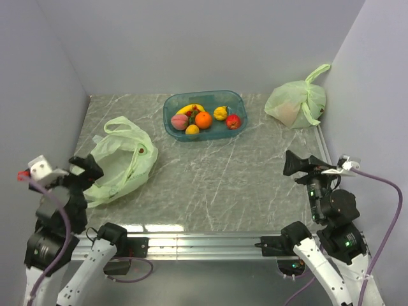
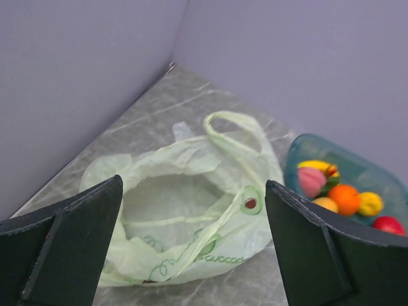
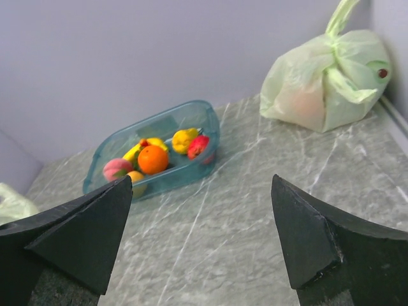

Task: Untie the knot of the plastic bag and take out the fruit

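My left gripper is spread wide. Its two dark fingers sit at either edge of the wrist view and hold nothing. The plastic bag lies straight ahead of it and a little below, slumped on the left side of the table near the side wall. From above, the gripper hangs over the bag's near left edge. It does not touch the film.

The bag's mouth gapes toward the gripper, and through it I see only pale film. One loop handle lies flat at the far side of the mouth. The right lip carries the dark round mark. The handles lie loose, apart from each other.

The fruit sits in a blue-green tub at the back middle of the table, beyond the bag and to its right, well apart from both grippers. I can make out a banana, an orange, a pink peach, a red apple and a yellow lemon.

My right gripper is just as wide apart and holds nothing. It hangs over the near right of the table and points toward the tub. A second bag sits in the back right corner, tied at the top, with something pinkish-orange showing through it.
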Robot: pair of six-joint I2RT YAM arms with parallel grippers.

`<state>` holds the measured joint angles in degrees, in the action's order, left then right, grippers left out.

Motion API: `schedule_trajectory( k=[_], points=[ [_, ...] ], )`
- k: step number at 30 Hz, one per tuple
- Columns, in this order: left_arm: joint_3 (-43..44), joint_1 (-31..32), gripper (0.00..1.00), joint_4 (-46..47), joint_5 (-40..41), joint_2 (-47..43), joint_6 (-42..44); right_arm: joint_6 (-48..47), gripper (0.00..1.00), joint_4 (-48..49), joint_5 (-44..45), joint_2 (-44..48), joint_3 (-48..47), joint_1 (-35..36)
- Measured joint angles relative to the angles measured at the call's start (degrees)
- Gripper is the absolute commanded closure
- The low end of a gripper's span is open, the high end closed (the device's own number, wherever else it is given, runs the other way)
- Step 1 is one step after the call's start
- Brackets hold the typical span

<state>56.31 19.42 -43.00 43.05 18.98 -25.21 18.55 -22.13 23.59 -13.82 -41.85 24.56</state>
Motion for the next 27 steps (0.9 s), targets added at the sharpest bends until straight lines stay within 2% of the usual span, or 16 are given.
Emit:
schedule_trajectory(
  k=[6,11,27],
  points=[
    [-2.71,0.00,0.01,5.05,-2.36,-11.93,2.36,-0.66,0.03,1.11,1.77,9.09,7.26,0.00],
    [-4.15,0.00,0.01,8.15,-2.62,-18.27,3.04,-0.61,0.02,1.97,3.06,10.75,8.57,0.00],
    [-8.20,0.00,0.01,10.21,-0.87,-18.78,2.01,-0.61,0.01,1.97,4.15,10.14,8.55,0.00]
  ],
)
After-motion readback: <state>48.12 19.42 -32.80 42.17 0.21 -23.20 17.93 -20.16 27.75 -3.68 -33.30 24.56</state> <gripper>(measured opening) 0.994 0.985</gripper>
